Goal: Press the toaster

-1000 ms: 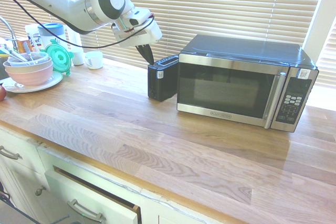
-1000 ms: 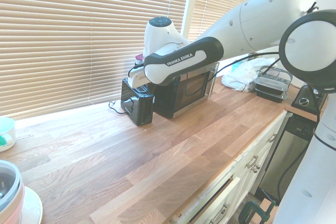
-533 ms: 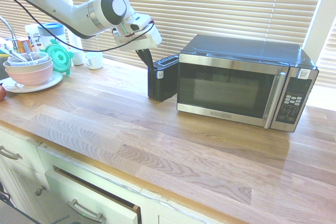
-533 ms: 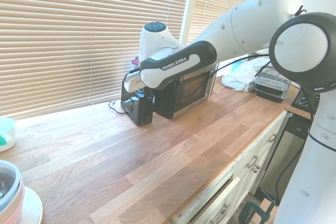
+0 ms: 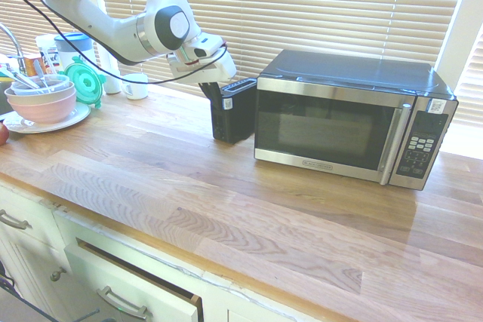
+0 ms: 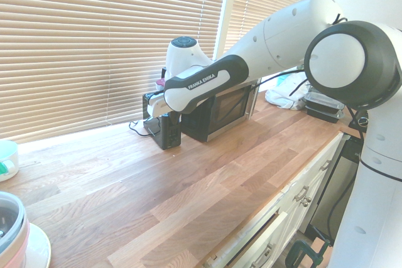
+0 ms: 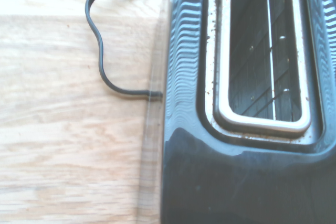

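A wood-grained countertop (image 5: pixel 226 209) is lit from behind through closed slatted blinds (image 5: pixel 302 5). In the first exterior view, the white plate (image 5: pixel 75 119) is cut off by the picture's left edge, and most of it is covered by the pink bowl (image 5: pixel 47 109). A white mug (image 5: pixel 135 87) is seen at about two o'clock from the bowl.

The gripper (image 5: pixel 216 103) is pointed down at the toaster's stickered end, its jaws closed; whether the toaster is touched cannot be told, as dark fingertips are lost against dark casing. The toaster (image 5: pixel 235 115) is stood upright on the countertop, at nine o'clock from the microwave (image 5: pixel 332 122) and just beside it. Its long axis is run from about seven to one o'clock, with the stickered end turned to seven. The print on its white sticker (image 5: pixel 228 103) is too small to be read.

The maker's badge (image 5: pixel 318 164) under the microwave's door is blurred. "FRANKA EMIKA" can be read on the arm (image 6: pixel 207 81) in the second exterior view.
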Controlling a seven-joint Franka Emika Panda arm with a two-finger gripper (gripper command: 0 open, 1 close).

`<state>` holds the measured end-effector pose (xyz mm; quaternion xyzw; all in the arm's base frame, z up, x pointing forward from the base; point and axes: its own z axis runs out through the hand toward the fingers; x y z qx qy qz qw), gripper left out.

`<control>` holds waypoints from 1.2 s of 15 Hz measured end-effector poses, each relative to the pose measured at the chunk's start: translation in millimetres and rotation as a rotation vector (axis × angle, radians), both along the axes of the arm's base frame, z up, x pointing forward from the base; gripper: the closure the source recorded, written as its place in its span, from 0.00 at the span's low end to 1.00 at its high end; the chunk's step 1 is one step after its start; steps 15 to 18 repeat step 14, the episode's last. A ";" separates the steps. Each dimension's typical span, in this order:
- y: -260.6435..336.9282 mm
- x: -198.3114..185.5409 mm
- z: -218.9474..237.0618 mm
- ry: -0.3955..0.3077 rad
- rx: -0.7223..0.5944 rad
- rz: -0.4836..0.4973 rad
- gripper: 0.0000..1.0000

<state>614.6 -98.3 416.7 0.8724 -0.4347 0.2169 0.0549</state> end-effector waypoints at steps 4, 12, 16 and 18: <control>-8.7 2.7 -21.8 0.020 0.034 0.007 1.00; -19.9 2.9 -23.5 0.004 0.054 0.001 0.00; -19.7 2.9 -23.1 0.004 0.055 -0.001 0.00; -19.7 2.9 -23.1 0.004 0.055 -0.001 0.00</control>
